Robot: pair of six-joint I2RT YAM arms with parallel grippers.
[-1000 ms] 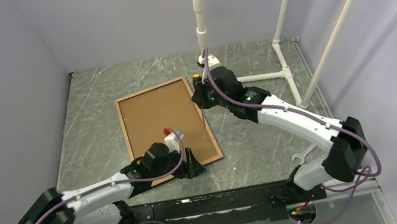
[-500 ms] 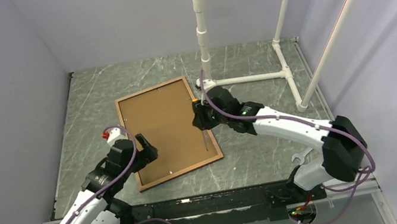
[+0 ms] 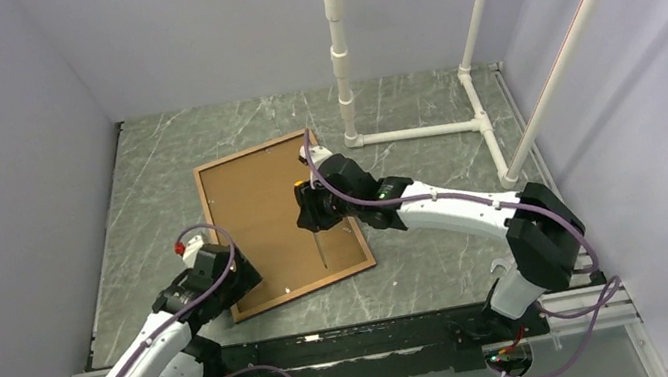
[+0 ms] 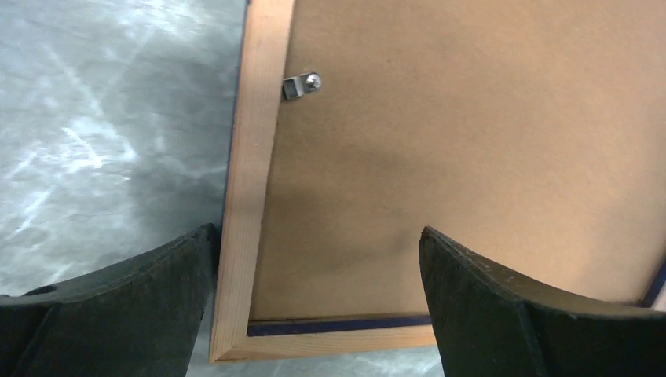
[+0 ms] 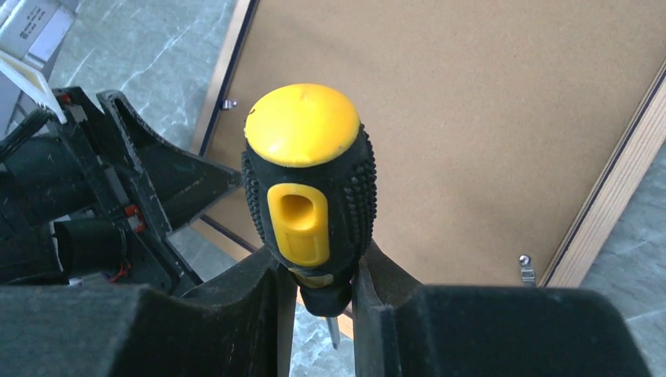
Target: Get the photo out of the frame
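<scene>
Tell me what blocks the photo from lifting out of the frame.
Small metal tabs sit where the frame meets the photo's brown back and probably still pin it in. The right gripper holds a screwdriver over that back; nothing else visible is in the way.

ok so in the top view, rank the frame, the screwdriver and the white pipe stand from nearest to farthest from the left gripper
1. frame: the left gripper hovers right at its near-left corner.
2. screwdriver: held by the right gripper, over the frame's right half.
3. white pipe stand: at the back right, beyond the frame's far corner.
</scene>
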